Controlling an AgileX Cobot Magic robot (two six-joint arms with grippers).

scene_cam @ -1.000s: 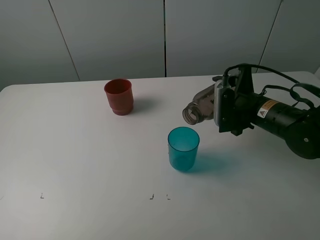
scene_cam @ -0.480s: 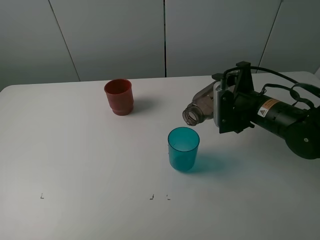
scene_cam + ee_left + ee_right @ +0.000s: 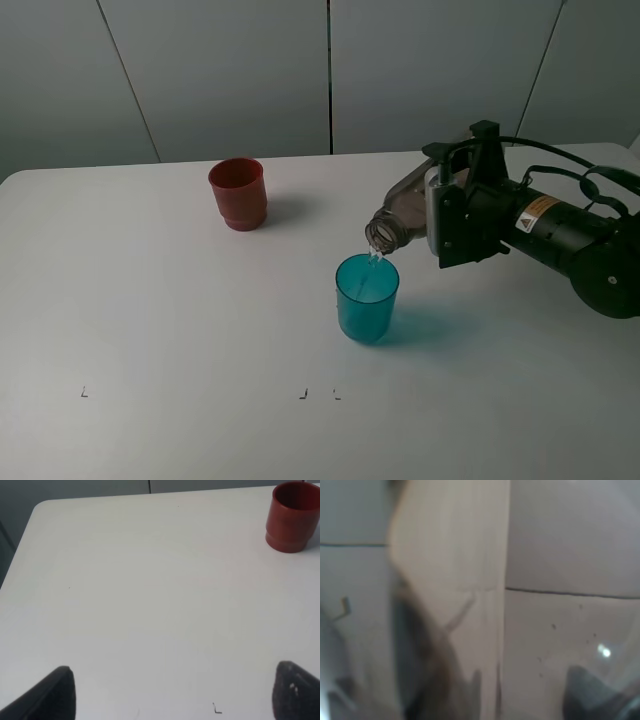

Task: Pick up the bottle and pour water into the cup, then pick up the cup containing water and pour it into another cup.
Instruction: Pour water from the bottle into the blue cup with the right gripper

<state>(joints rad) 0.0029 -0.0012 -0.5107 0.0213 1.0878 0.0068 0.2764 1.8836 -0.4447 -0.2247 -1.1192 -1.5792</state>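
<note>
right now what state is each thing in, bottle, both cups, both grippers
bottle: uncapped, tipped mouth-down over the teal cup, pouring water
teal cup: upright on the table, catching the stream
red cup: upright, standing apart, untouched
right gripper: shut on the bottle
left gripper: open, holding nothing

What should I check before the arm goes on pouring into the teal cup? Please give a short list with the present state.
1. Right gripper grips the tall smoky translucent plastic bottle: ok.
2. Bottle mouth above the translucent teal plastic tumbler, thin stream entering: ok.
3. Tumbler upright: ok.
4. Water level in tumbler: cannot tell.
5. Opaque red plastic cup upright, well apart: ok.
6. Left gripper open, fingers empty: ok.
</note>
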